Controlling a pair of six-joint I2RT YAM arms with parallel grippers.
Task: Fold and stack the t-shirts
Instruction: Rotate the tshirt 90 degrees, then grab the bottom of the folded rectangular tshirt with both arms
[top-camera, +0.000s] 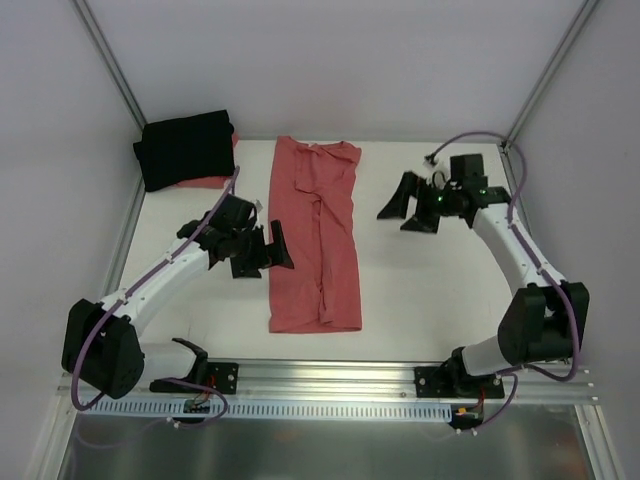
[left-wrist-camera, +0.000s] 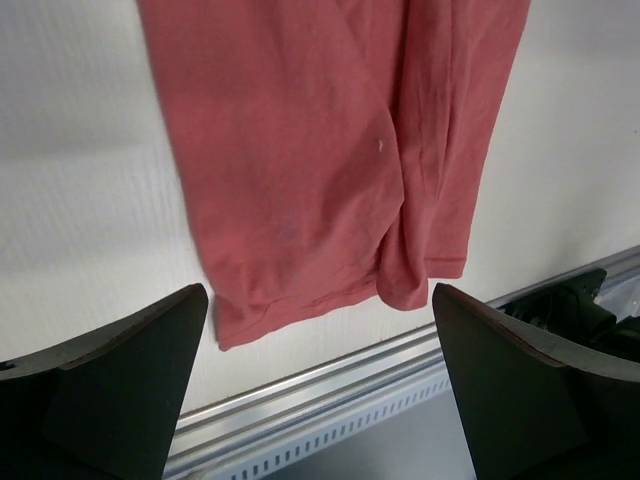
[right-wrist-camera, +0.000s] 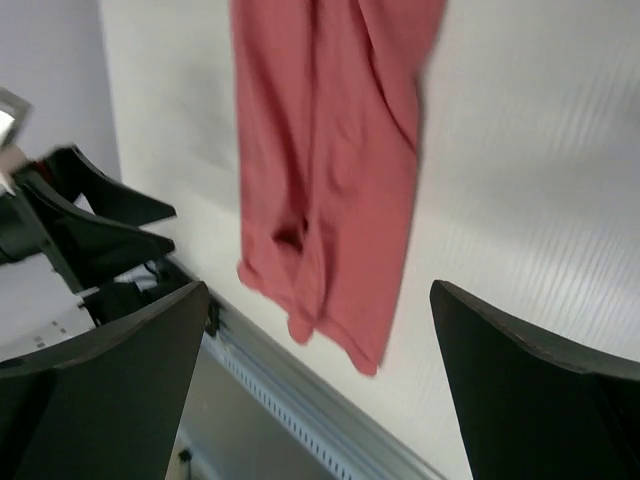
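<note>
Now left end effector (top-camera: 266, 250) and right end effector (top-camera: 405, 208), wide open and empty, flank centre-frame strip-folded coral t-shirt (top-camera: 318, 235); next probably crosswise fold.

White desk (top-camera: 430, 290), finely ribbed surface. Down the middle lies the coral-red t-shirt (top-camera: 315, 235), flat and folded lengthwise into a long narrow strip, with its collar at the far end and its hem near the metal rail (top-camera: 330, 372) on the near edge. In the far left corner sits the black t-shirt (top-camera: 187, 148), a compact folded bundle, with red cloth (top-camera: 212, 183) peeking out beneath it.
</note>
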